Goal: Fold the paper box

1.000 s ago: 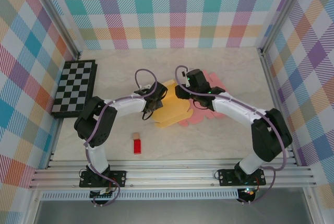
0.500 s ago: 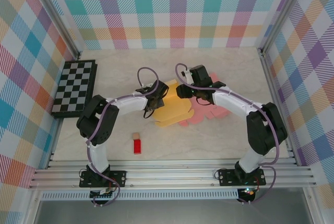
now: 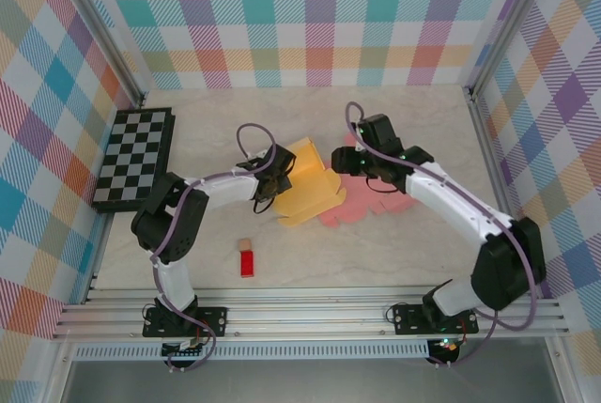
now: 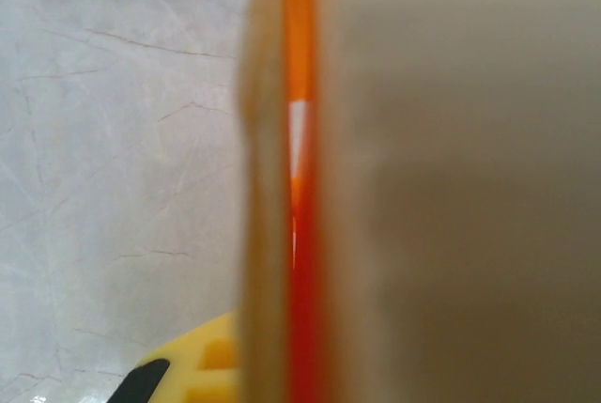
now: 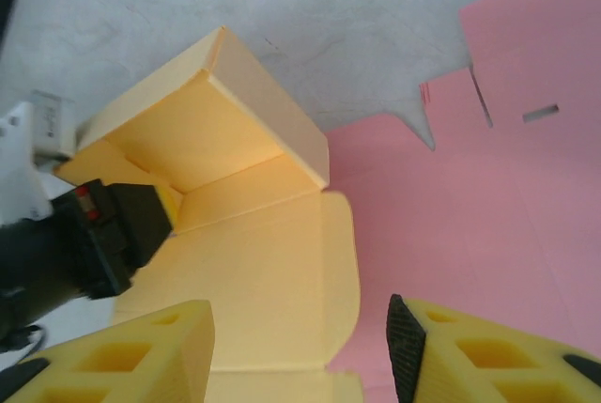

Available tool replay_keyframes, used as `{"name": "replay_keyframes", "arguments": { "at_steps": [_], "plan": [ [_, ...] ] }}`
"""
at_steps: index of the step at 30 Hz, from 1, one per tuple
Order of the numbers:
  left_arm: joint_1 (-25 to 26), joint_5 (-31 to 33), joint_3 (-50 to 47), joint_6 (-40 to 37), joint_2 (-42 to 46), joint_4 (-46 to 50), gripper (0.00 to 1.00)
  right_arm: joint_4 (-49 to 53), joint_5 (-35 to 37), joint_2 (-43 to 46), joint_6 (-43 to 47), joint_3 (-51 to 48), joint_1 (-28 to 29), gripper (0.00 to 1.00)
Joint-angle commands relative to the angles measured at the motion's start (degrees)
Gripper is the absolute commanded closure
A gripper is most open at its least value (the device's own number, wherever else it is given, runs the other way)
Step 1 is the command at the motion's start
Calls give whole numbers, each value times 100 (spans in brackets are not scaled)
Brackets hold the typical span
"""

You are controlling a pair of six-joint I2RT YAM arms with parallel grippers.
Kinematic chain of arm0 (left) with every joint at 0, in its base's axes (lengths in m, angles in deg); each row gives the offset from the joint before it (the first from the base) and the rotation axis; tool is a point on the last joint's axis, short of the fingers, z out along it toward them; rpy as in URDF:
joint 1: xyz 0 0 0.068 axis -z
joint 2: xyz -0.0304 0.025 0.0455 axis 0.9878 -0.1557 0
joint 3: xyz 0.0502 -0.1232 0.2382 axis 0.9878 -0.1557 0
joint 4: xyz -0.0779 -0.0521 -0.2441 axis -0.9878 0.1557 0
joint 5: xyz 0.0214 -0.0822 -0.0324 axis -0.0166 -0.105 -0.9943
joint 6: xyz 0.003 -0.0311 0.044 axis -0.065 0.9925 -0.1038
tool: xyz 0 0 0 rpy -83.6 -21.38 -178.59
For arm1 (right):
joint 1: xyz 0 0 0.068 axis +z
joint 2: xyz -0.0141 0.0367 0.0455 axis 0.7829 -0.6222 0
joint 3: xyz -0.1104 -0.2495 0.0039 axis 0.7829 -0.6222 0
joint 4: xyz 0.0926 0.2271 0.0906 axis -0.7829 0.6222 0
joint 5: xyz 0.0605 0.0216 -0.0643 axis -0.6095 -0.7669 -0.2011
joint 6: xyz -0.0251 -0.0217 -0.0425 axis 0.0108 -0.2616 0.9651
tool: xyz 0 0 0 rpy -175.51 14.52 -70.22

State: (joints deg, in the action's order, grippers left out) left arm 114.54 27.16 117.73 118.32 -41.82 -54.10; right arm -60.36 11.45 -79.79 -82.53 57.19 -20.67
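Yellow paper box [image 3: 308, 189] lies against pink sheet [image 3: 366, 206].

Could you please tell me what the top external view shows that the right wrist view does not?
From above: the checkerboard, the red block and the small tan cube. From the right wrist: the slits cut in the pink sheet, and the right gripper, open. In both: the yellow paper box, the pink sheet and the left gripper, shut on the box's wall.
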Motion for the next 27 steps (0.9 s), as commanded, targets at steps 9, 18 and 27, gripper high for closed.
{"name": "replay_keyframes", "arguments": {
  "at_steps": [9,18,27],
  "plan": [
    [-63,-349,-445,1194,24,-450,100,-1368,-979,313,-2160,-1670,77,44],
    [-8,-467,-567,1416,48,-599,100,-2219,-947,-70,-2342,-1712,437,62],
    [17,-508,-519,1621,-5,-610,100,-1924,150,-198,-2329,-1331,1212,95]
  ]
}}
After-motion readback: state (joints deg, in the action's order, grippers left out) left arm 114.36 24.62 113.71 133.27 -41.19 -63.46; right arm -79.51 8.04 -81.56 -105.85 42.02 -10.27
